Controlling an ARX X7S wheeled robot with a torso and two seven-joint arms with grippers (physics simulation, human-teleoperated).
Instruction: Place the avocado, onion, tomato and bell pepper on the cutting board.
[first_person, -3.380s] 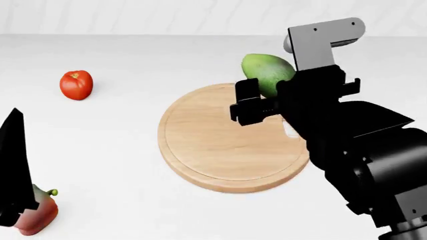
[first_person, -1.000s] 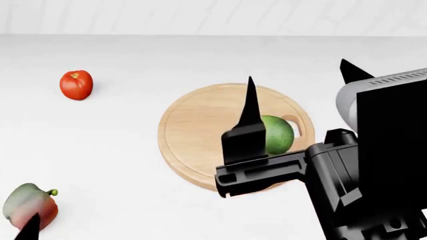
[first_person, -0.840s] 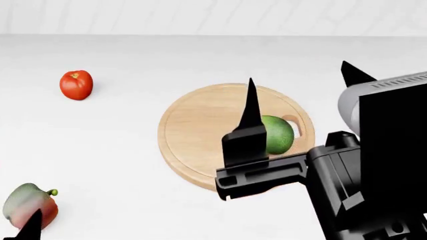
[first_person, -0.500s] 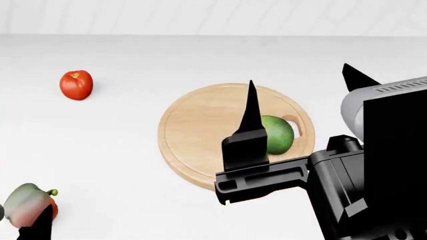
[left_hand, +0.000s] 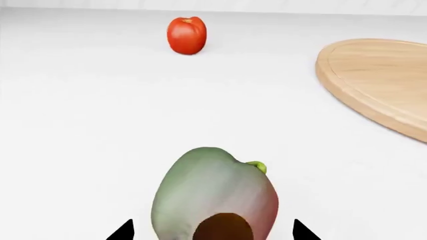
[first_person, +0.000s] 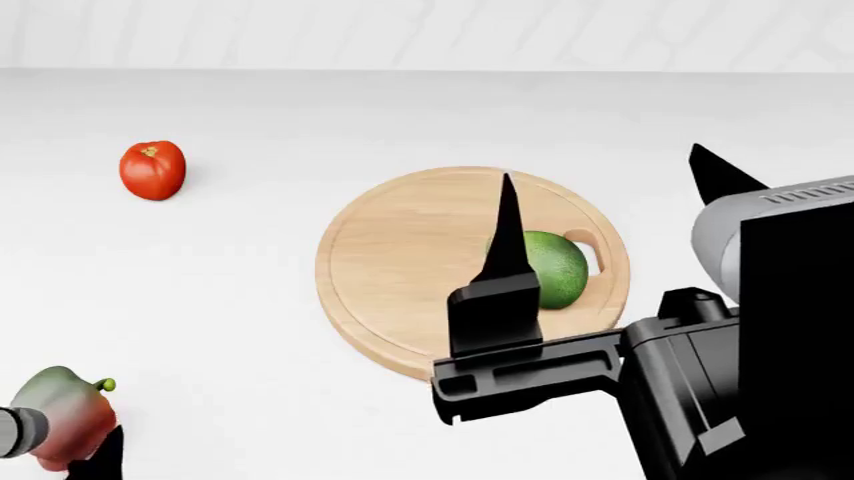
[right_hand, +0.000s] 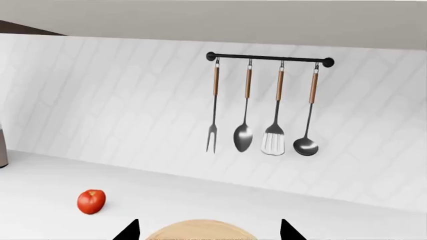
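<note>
While the right gripper (first_person: 601, 215), fingers wide apart, hides the avocado's (first_person: 558, 268) left flank at the cutting board's (first_person: 387, 270) three o'clock, the open left gripper (left_hand: 212, 231) straddles the frame-cropped bell pepper (left_hand: 213, 197), stem toward one o'clock.

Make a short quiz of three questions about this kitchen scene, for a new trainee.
1. True or false: the avocado lies on the cutting board.
2. Which item sits between the left gripper fingertips? A) tomato B) bell pepper C) onion
3. How many utensils hang on the wall rail?

Key:
1. True.
2. B, the bell pepper; the tomato stands far off on the counter, and no onion is in view.
3. Four: fork, spoon, slotted turner, ladle.
</note>
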